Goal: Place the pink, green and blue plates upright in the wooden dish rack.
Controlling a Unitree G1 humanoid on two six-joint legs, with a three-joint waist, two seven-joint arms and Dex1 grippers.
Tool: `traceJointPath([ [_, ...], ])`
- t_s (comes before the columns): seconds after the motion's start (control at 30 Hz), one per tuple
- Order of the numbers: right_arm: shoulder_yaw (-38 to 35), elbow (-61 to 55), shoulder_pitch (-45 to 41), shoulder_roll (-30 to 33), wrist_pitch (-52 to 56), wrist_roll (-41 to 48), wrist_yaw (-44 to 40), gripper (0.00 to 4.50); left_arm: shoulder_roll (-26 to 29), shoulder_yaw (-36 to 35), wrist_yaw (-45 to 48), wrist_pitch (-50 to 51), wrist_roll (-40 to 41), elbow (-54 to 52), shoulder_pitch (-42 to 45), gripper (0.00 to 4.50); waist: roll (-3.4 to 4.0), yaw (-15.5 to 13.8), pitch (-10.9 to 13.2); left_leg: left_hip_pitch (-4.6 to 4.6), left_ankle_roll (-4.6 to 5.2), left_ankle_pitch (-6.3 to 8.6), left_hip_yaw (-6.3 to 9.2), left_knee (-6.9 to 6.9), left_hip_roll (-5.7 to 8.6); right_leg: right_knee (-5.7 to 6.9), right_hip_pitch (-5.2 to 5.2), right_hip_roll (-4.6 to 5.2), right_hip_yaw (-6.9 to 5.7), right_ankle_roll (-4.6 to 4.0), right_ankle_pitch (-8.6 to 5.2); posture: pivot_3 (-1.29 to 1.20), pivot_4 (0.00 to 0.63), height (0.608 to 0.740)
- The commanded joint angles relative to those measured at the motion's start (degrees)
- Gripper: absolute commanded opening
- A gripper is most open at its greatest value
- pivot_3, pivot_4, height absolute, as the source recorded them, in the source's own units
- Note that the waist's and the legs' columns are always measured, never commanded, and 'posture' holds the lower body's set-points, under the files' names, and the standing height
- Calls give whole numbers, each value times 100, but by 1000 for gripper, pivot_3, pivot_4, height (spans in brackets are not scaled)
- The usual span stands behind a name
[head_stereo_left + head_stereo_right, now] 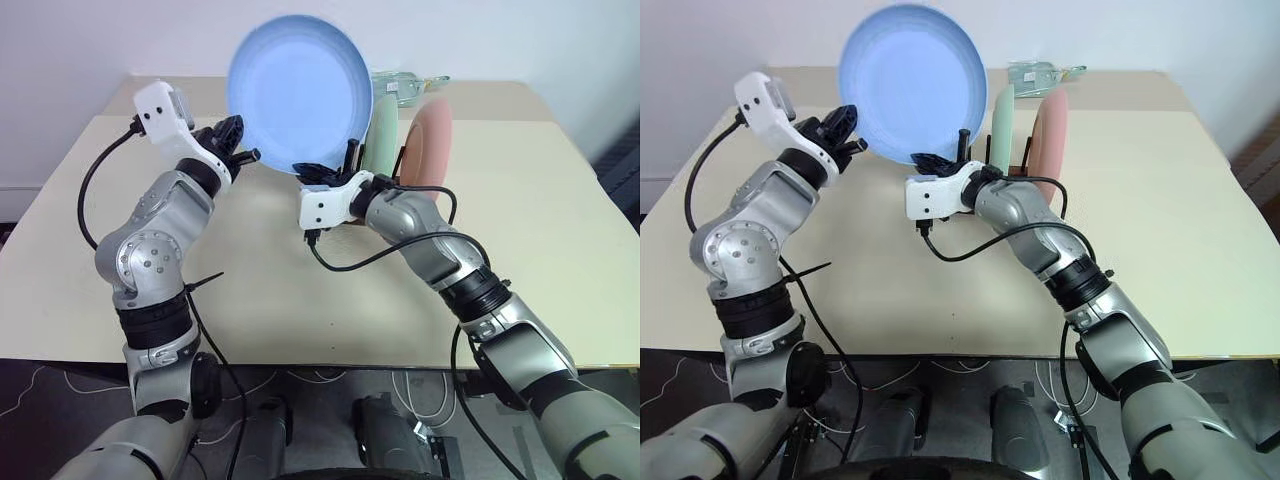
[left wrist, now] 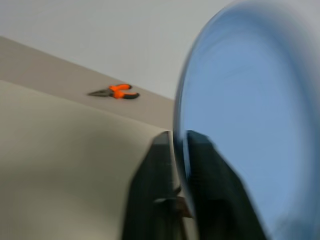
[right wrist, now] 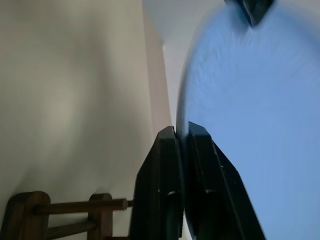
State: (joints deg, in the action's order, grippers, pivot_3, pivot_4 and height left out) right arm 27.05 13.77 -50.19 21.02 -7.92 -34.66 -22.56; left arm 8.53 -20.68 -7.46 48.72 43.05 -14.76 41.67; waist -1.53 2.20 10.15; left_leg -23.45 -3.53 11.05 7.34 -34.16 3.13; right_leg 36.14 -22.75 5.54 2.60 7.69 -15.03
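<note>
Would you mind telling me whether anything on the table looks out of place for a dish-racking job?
Yes: orange-handled pliers lie on the far part of the table, a tool unrelated to dishes. A glass bottle lies at the far edge too. Otherwise nothing stands out: the green plate and pink plate stand upright, and the blue plate is held on edge.

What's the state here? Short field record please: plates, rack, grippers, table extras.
blue plate: held up on edge above the table, not in the rack
green plate: upright in the rack
pink plate: upright in the rack, beside the green one
rack: dark wood, behind the right gripper
left gripper: fingers either side of the blue plate's rim
right gripper: shut on the blue plate's lower rim
extras: orange-handled pliers and a glass bottle on the table
</note>
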Motion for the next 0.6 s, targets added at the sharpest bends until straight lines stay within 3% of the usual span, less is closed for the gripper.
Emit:
traceJointPath([
  [0.03,-82,-258,-132,-67,-131,-93,139,0,24,-573,-8,-1109,-53,-5,323,2431,-1,6,1,0,-1,0,0,0,0,-1,1,0,0,0,0,0,150,740],
  [0.2,-357,-499,56,-73,-349,156,293,0,804,-944,-219,-2437,-1183,861,205,2431,0,49,1,10,-4,-2,-6,12,-6,1,-3,-5,7,-5,3,0,150,740],
  [0.27,-894,-938,282,-289,-454,1190,190,0,1523,-417,334,-3016,-2185,1523,-515,2431,0,36,-1,9,-4,-2,-6,14,-5,-1,-2,-6,6,-5,3,0,150,740],
  [0.37,-1260,-1408,486,-534,-458,2151,-60,0,1859,70,975,-3398,-2622,2072,-1114,2431,3,1,1,7,-2,-2,-7,16,-3,-1,-3,-5,10,-5,3,0,150,740],
  [0.5,-1819,-2777,1032,-1690,1651,5274,-436,0,1911,1505,1855,-4231,-3678,2352,-1956,2431,-4,-72,-1,4,-1,-1,10,14,-2,-4,7,-2,-3,-6,3,0,150,740],
  [0.6,-2242,-3013,1107,-2260,2786,6302,82,0,1676,1895,2158,-4714,-3841,2313,-2196,2431,-4,-107,-1,3,-2,-1,15,13,-4,0,1,-1,-2,-17,9,0,150,740],
])
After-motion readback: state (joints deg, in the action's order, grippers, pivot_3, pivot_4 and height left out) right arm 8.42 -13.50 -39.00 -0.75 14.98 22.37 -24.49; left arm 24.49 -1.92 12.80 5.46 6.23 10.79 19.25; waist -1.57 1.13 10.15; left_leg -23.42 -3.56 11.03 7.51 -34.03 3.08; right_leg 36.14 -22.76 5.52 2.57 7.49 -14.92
